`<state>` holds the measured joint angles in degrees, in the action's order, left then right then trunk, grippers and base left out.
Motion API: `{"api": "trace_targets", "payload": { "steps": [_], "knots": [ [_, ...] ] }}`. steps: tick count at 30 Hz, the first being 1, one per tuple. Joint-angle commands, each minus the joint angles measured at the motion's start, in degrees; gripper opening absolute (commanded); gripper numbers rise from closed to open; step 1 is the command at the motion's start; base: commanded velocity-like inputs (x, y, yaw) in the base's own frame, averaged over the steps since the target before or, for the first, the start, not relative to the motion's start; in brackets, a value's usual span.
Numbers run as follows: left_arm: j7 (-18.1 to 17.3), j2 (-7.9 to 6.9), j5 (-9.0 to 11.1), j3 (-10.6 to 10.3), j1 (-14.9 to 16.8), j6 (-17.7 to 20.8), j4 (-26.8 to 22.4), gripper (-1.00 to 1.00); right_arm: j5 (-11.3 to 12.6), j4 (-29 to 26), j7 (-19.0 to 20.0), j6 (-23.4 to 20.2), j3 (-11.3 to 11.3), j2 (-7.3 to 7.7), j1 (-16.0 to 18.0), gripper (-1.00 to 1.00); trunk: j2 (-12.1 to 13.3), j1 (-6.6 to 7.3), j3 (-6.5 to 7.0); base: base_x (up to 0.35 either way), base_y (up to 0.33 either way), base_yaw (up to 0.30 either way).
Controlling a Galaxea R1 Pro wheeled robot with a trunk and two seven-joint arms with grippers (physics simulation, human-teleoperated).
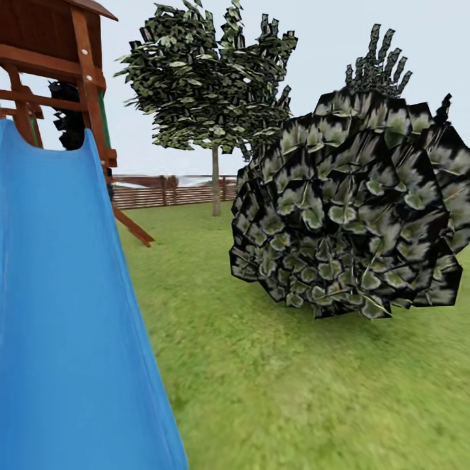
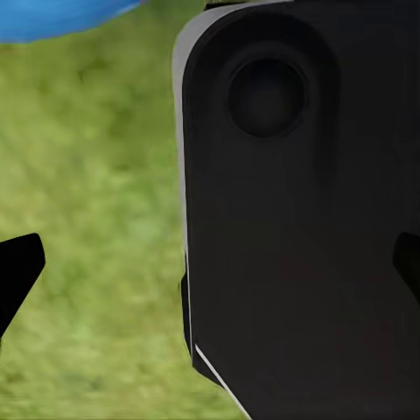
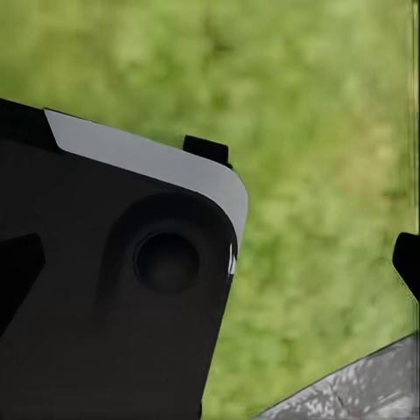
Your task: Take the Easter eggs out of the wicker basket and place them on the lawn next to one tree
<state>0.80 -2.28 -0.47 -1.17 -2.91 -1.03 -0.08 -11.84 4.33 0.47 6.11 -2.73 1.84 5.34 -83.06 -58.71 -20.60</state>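
Note:
I am on the lawn [image 1: 274,378] of the garden. The Easter eggs and the wicker basket are out of view. A tree [image 1: 215,186] with a slim trunk and a leafy canopy stands far ahead by the fence. In the left wrist view my left gripper [image 2: 210,271] is open, its dark fingertips [image 2: 17,276] at the frame's edges, over grass and a black part of my body [image 2: 297,227]. My right gripper [image 3: 210,267] is open too, with nothing between its fingers, over grass and the same kind of black housing [image 3: 114,280].
A blue slide [image 1: 65,313] runs down close on my left from a brown wooden play tower [image 1: 78,46]. A big dark-leaved shrub [image 1: 349,209] stands ahead on the right. A brown slat fence [image 1: 176,190] closes the far side. Grey paving [image 3: 359,394] shows in the right wrist view.

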Motion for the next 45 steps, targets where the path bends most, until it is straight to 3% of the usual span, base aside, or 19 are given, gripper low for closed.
{"api": "trace_targets", "payload": {
  "steps": [1,10,45],
  "knots": [
    [0.1,0.0,-0.1,-0.1,0.0,-0.1,0.0,1.0,-0.1,0.2,0.1,0.4,-0.3,0.0,0.1,1.0,0.0,-0.02,0.0,0.187,-0.284,-0.274],
    [0.1,0.0,-0.1,-0.1,0.0,-0.1,0.0,1.0,-0.1,0.2,0.0,0.3,-0.3,0.0,0.1,1.0,0.0,-0.02,0.25,0.187,-0.284,-0.172],
    [0.1,0.0,-0.1,-0.1,0.0,-0.1,0.0,1.0,-0.1,0.2,-0.1,0.3,-0.3,0.0,0.0,1.0,0.0,-0.02,0.26,0.187,-0.284,0.0]
  ]
}}
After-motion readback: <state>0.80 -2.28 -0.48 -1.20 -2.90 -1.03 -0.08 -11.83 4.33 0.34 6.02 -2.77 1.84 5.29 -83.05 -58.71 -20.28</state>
